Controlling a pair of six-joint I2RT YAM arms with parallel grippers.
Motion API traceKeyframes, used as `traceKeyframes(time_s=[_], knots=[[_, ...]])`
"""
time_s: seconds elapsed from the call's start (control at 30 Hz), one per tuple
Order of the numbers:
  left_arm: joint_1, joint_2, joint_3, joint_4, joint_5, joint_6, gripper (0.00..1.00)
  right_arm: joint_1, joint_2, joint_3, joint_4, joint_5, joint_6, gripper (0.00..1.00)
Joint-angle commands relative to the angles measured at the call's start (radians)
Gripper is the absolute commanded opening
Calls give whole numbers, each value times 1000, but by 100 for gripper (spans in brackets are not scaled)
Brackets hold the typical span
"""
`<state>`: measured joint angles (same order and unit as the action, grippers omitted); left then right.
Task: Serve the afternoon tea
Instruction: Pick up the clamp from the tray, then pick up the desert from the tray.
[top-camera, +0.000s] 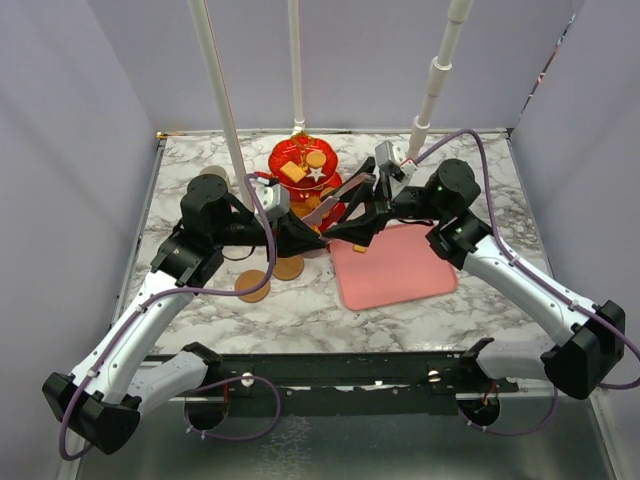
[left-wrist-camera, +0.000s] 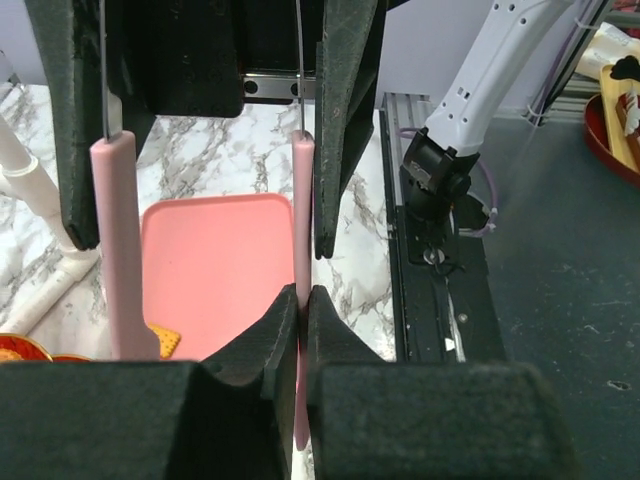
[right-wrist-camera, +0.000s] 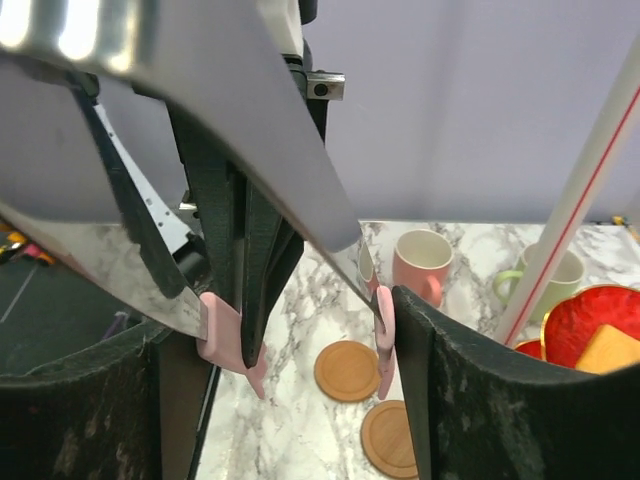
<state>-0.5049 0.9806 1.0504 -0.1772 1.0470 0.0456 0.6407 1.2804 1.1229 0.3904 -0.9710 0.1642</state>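
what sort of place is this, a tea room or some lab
Most likely a robot lab test cell, not a tea room: plain walls box in a marble-look table, and a left arm and right arm are bolted to a metal rail.

i'm in a robot lab cell: plain lavender walls (top-camera: 60, 150) box in a marble-patterned table (top-camera: 300, 312), white poles (top-camera: 222, 90) rise at its far edge, and my arms (top-camera: 140, 322) are bolted to a black metal rail (top-camera: 350, 372).
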Motion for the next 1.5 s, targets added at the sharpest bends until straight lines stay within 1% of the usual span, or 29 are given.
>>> traceKeyframes(time_s=[0.0, 0.03, 0.1, 0.17, 0.27, 0.3, 0.37, 0.47, 0.6, 0.7, 0.83, 0.97, 1.1, 1.2, 1.33, 1.47], knots=[[-3, -10, 31, 33, -29, 15, 31, 2, -59, -36, -14, 138, -54, 66], [-3, -11, 34, 33, -51, 16, 46, 2, -71, -46, -20, 166, -66, 64], [-3, -15, 46, 33, -93, 30, 61, 2, -87, -68, -33, 221, -94, 63], [-3, -24, 58, 30, -140, 44, 80, 2, -113, -105, -34, 278, -119, 63], [-2, -44, 70, 27, -217, 59, 92, 2, -161, -173, -34, 387, -154, 66], [-3, -51, 73, 20, -239, 64, 98, 2, -179, -200, -34, 429, -189, 67], [-3, -63, 81, -1, -298, 82, 99, 2, -212, -260, -28, 527, -217, 68], [-3, -68, 121, -18, -429, 119, 99, 2, -247, -352, -7, 647, -249, 68], [-3, -26, 254, -58, -655, 148, 99, 2, -278, -468, 29, 806, -234, 68], [-3, 14, 343, -103, -753, 208, 99, 2, -282, -545, 100, 931, -232, 68], [-3, 51, 390, -174, -788, 274, 99, 2, -226, -591, 173, 1035, -209, 66], [-3, 120, 481, -314, -830, 293, 99, 2, -141, -599, 214, 1093, -172, 66], [-3, 196, 560, -446, -935, 302, 99, 6, -54, -601, 268, 1126, -135, 68], [-2, 228, 585, -501, -1015, 300, 99, 23, 7, -582, 272, 1219, -131, 68], [-2, 245, 616, -559, -1039, 313, 99, 51, 54, -588, 319, 1285, -132, 68], [-1, 254, 649, -608, -1019, 318, 99, 111, 118, -589, 358, 1386, -130, 68]])
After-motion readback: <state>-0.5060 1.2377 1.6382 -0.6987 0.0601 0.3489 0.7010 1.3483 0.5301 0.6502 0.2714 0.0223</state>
